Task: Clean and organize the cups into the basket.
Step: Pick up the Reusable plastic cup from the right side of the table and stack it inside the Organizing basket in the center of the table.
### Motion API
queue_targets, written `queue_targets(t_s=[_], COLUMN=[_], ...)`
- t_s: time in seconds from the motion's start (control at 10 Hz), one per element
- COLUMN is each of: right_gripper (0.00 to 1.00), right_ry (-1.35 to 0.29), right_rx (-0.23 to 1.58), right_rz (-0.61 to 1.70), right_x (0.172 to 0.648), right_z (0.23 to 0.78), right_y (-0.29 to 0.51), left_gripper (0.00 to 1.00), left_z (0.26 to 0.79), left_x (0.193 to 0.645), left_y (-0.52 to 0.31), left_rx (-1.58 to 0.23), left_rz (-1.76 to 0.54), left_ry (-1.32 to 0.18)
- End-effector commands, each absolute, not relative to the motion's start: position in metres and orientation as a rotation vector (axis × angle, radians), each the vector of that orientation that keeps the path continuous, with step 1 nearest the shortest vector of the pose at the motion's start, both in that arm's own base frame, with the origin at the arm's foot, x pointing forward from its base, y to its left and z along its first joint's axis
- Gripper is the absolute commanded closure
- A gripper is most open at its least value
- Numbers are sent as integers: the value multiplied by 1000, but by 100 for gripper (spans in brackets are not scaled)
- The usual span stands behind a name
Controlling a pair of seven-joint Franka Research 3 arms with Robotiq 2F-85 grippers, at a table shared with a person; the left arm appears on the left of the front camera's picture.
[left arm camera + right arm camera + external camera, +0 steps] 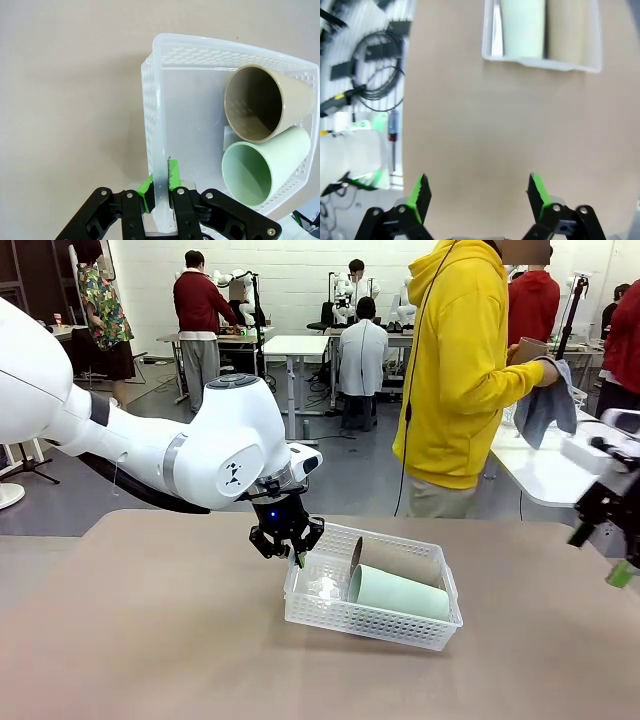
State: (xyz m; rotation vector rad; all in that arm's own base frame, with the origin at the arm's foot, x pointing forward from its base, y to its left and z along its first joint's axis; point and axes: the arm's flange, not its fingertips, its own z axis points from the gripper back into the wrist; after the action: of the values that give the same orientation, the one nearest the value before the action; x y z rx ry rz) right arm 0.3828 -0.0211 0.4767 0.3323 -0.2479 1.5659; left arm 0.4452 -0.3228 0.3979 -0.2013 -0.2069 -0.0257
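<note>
The white mesh basket point(370, 621) lies on the brown table, its left end slightly raised. My left gripper point(298, 556) is shut on that end wall; in the left wrist view the gripper point(161, 184) pinches the basket point(150, 100) wall between its green pads. Two cups lie on their sides inside: a brown cup point(400, 560) point(260, 102) and a mint green cup point(402, 594) point(260, 170). My right gripper point(600, 555) point(479, 192) hangs open and empty at the table's right side, far from the basket point(540, 64). A person in yellow wipes another brown cup point(527, 348) with a grey cloth.
A white side table point(540, 475) stands beyond the right corner, beside the person. In the right wrist view, cables point(375, 60) and white gear lie past the table's edge. Bare tabletop point(150, 640) stretches in front and to the left of the basket.
</note>
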Motion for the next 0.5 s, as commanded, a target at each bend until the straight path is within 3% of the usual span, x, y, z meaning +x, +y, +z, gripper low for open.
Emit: queue_targets(t_s=[0.0,0.1,0.4], right_gripper=[0,0,0], right_ry=[-255,-248,-248], right_rx=[409,332,332], right_rz=[1547,1566,1566], right_x=[407,383,383], right_z=[462,477,477], right_y=[-26,-21,-21], left_gripper=[100,100,100], left_z=[399,399,399], left_x=[445,445,445], left_y=[-324,-324,-324], left_rx=[-203,-203,-203], left_rz=[-32,-32,-32], left_ry=[-209,-209,-209])
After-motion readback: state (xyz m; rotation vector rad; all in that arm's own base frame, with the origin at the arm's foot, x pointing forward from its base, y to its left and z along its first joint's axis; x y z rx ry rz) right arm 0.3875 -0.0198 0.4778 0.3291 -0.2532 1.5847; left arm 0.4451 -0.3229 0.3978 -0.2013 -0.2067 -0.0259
